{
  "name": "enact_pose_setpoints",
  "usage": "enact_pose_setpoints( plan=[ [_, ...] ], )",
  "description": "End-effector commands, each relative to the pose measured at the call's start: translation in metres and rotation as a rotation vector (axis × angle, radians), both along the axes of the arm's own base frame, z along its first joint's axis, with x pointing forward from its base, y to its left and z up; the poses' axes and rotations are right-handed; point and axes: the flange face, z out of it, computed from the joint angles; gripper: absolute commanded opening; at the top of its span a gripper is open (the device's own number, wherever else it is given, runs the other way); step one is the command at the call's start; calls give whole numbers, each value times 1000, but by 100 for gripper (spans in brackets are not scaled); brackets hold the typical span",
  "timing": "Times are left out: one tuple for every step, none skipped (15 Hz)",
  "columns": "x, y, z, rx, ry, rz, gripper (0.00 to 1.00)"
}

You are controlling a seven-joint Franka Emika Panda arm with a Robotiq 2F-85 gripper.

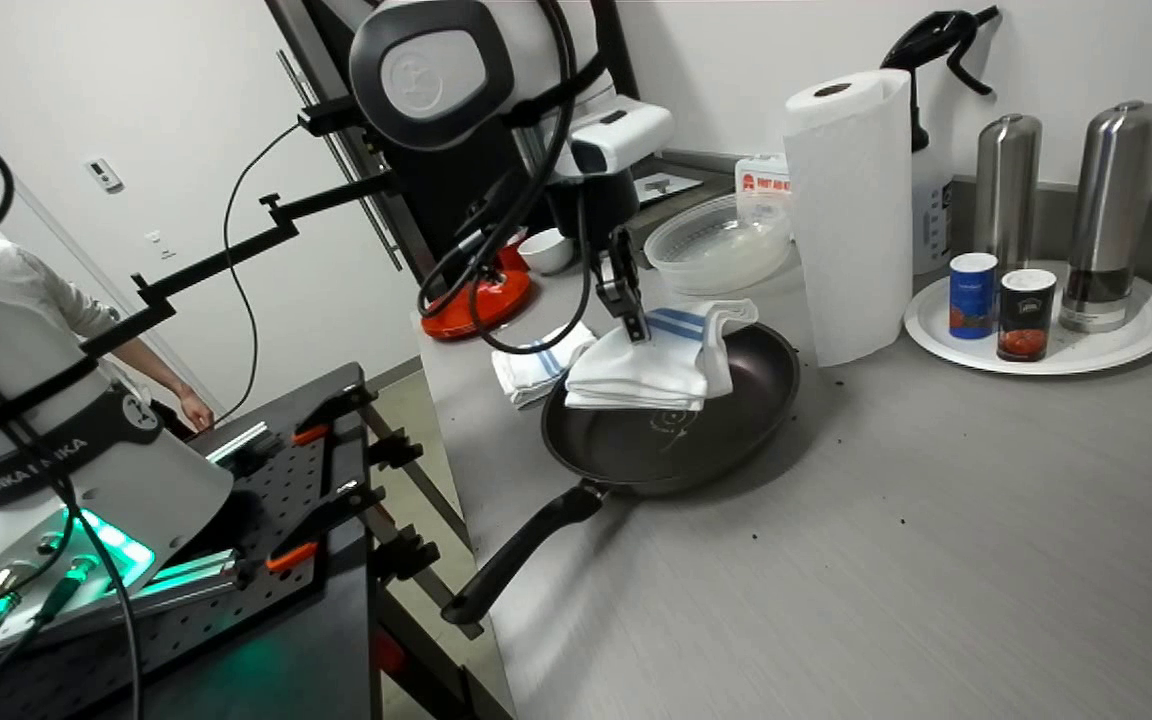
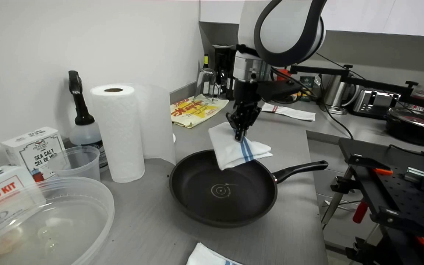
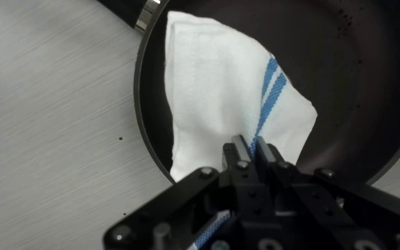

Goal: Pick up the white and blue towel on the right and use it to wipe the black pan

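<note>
My gripper (image 1: 638, 328) is shut on the folded white and blue towel (image 1: 636, 375), pinching it near its blue stripes. The fingertips (image 3: 250, 144) press a fold of the towel (image 3: 214, 80) between them in the wrist view. The towel (image 2: 230, 149) hangs tilted from the gripper (image 2: 240, 135) over the handle-side part of the black pan (image 2: 212, 209). I cannot tell whether its lower edge touches the pan. The pan (image 1: 706, 450) sits flat on the counter, its handle (image 1: 526, 550) toward the counter's edge. Dark specks show inside the pan (image 3: 325, 69) in the wrist view.
A smaller white-and-blue cloth (image 1: 536, 372) lies beside the pan. A paper-towel roll (image 1: 851, 220) stands near the wall. A plate (image 1: 1136, 330) holds shakers and mills. A clear plastic container (image 2: 101, 228) and a red dish (image 1: 481, 305) are on the counter.
</note>
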Motion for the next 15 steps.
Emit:
enact_pose_setpoints(
  plan=[
    [4,-7,-19,-36,-38,-10,2],
    [5,-11,-26,-48,-44,-11,2],
    [6,-14,-31,-59,-47,-11,2],
    [7,-16,-37,-65,-48,-12,2],
    [7,-18,-43,-73,-49,-14,2],
    [8,-19,-48,-79,-49,-13,2],
    [9,-21,-53,-88,-51,-12,2],
    [10,-21,-57,-92,-48,-11,2],
    [11,-22,-61,-96,-45,-10,2],
    [12,-23,-65,-103,-44,-7,2],
    [13,-23,-69,-111,-40,-3,2],
    [14,-24,-72,-115,-37,-2,2],
    [15,-24,-75,-120,-33,-1,2],
    [16,-25,-78,-129,-32,2,2],
    [16,-25,-82,-134,-29,0,2]
  ],
)
